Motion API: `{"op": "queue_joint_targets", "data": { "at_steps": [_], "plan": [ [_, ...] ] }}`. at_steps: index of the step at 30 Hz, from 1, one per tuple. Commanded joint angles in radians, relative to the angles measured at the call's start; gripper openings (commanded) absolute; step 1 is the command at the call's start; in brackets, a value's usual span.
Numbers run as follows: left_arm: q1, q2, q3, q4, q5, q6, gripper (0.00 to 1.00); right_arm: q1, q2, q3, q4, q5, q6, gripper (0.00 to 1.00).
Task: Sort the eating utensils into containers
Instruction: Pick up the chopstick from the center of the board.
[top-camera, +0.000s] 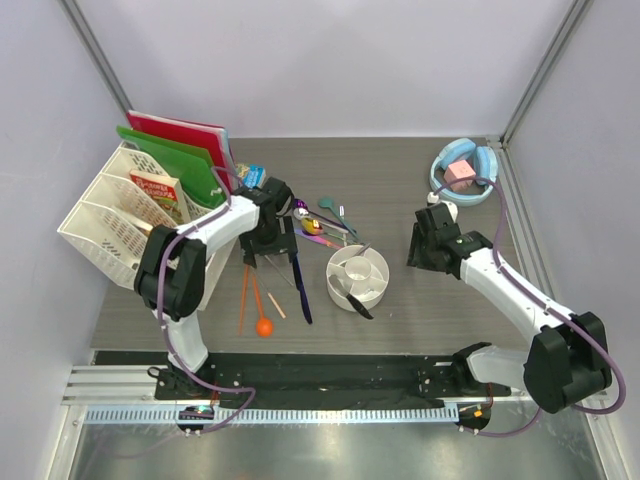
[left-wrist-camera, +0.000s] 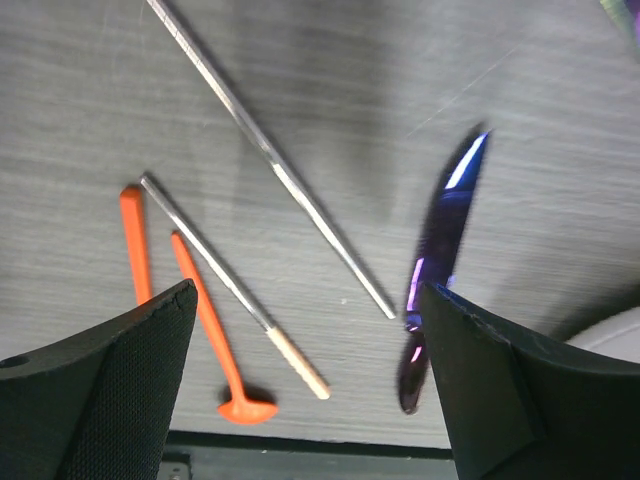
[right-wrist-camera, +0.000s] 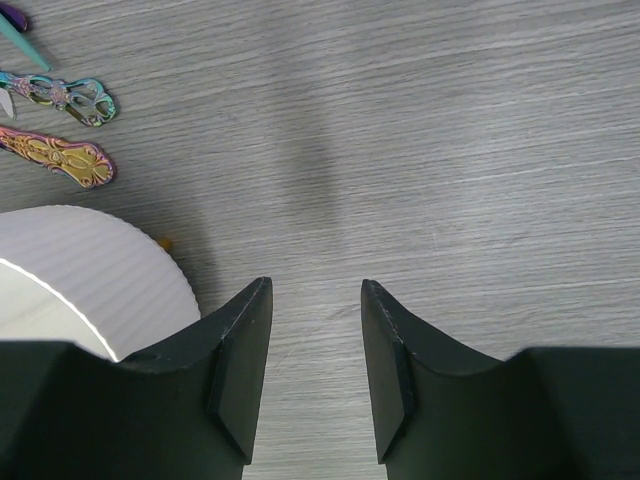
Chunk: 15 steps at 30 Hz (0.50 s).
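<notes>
Eating utensils lie scattered left of the white divided cup (top-camera: 358, 277), the container. My left gripper (top-camera: 275, 252) hovers open over them with nothing between its fingers. In the left wrist view, below the left gripper (left-wrist-camera: 308, 295), lie a long silver chopstick (left-wrist-camera: 270, 155), a silver chopstick with a pale tip (left-wrist-camera: 230, 285), an orange spoon (left-wrist-camera: 210, 330), an orange chopstick (left-wrist-camera: 135, 245) and a dark blue knife (left-wrist-camera: 440, 260). A dark utensil (top-camera: 356, 303) leans in the cup. My right gripper (top-camera: 418, 248) stands open and empty right of the cup (right-wrist-camera: 90, 270); under the right gripper (right-wrist-camera: 316, 290) is bare table.
More utensils (top-camera: 322, 225) are bunched behind the cup, among them iridescent handles (right-wrist-camera: 70, 97) and a gold one (right-wrist-camera: 60, 160). A white lattice rack (top-camera: 110, 215) with folders stands at the back left. A light blue bowl (top-camera: 463, 172) with a pink cube sits at the back right.
</notes>
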Motion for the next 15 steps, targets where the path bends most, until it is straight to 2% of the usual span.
{"op": "queue_joint_targets", "data": {
  "at_steps": [1,11,14,15],
  "plan": [
    [0.017,0.012,0.047,0.019,-0.027,0.005,0.92,-0.004,0.015,0.049,0.025,-0.013,-0.012,0.47],
    [0.052,0.128,0.038,0.041,-0.012,0.014,0.91,-0.014,-0.021,-0.003,0.006,-0.010,0.005,0.49],
    [0.052,0.164,0.065,0.036,-0.006,0.031,0.84,-0.018,-0.031,-0.002,0.008,-0.004,0.014,0.49],
    [0.052,0.176,0.075,0.031,-0.003,0.034,0.77,-0.018,-0.029,-0.002,0.009,-0.002,0.017,0.49]
  ]
}}
